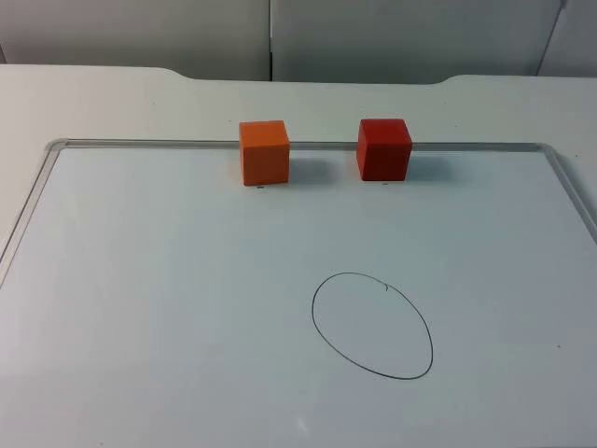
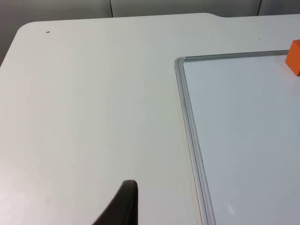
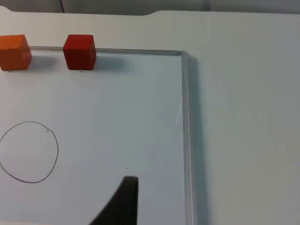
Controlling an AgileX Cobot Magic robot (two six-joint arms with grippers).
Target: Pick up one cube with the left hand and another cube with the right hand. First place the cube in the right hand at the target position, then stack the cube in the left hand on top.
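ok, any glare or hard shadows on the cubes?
Top view: soft shadows right of the orange cube and red cube; no glare on them. Right wrist view: faint sheen on the whiteboard near its frame. Left wrist view: even light.

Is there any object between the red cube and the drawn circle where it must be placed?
Nothing visible. The red cube stands at the whiteboard's far edge beside the orange cube, and only bare board lies between it and the drawn circle.
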